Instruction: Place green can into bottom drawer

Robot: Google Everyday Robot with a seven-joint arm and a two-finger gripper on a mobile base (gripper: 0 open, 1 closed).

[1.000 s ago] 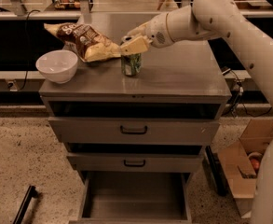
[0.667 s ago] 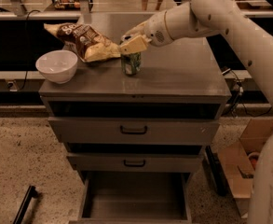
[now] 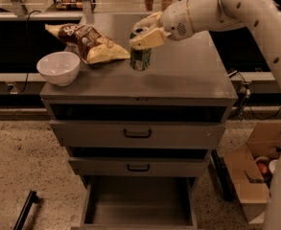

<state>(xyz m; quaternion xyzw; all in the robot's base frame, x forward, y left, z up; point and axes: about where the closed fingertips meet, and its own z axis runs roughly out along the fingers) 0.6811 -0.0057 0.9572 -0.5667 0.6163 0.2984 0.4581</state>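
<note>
Cabinet [image 3: 188,80] is standing with bottom drawer [image 3: 137,202] sitting pulled open at the near side, nothing in it. Gripper [image 3: 147,35] is clamping the green can [image 3: 140,59] by its top, mid cabinet top. Grasp looking done; carrying down and releasing are remaining.

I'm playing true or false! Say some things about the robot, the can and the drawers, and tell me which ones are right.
1. The green can is held just above the top of the cabinet. True.
2. The bottom drawer is shut. False: it is pulled open, and nothing shows inside it.
3. The tool is at the top of the green can. True.
4. The white bowl sits in the bottom drawer. False: it is on the cabinet top, near the left edge.
5. The chip bag lies on the floor. False: it lies on the cabinet top, to the left of the can.
</note>
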